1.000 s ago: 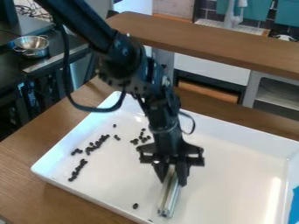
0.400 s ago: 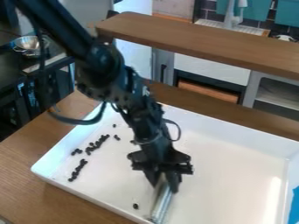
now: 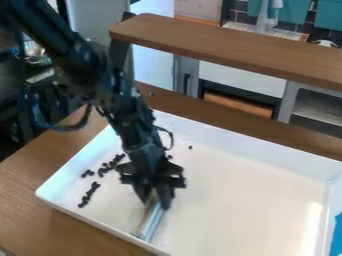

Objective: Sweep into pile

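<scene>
The gripper (image 3: 155, 201) has its fingers closed on the metal bar (image 3: 151, 221), slanting to lower left; the dark beans (image 3: 89, 193) lie (in short rows) leftward in view, inside the tray (image 3: 97, 223).

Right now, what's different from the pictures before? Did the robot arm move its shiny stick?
Yes! The end effector and the shiny metal bar it holds moved across the white tray, toward the picture's left side. It took hold of nothing new and didn't let go of the bar. The tray and the dark bits near its left side stayed put.
</scene>
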Robot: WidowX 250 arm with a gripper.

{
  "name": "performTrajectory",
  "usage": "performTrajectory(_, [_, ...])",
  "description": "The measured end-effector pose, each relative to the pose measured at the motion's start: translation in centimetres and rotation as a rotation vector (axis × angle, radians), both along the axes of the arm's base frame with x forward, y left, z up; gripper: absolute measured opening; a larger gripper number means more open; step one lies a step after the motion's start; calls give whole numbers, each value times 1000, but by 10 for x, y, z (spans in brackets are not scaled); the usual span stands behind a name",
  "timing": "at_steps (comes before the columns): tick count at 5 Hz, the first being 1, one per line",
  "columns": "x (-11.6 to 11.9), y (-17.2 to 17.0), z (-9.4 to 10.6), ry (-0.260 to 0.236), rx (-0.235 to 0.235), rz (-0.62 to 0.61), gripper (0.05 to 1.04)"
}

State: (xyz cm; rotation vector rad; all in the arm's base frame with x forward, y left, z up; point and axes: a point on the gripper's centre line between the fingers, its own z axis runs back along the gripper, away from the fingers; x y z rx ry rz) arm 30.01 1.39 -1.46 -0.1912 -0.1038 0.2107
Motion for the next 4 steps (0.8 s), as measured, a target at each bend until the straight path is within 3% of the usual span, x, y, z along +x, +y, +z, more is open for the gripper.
performTrajectory(1, [0, 22, -1, -35, 44, -2, 381])
performTrajectory(2, [8, 47, -2, -82, 120, -23, 381])
performTrajectory(3, [11, 72, -2, -99, 160, -53, 381])
performTrajectory(4, [6, 88, 0, -69, 151, -61, 380])
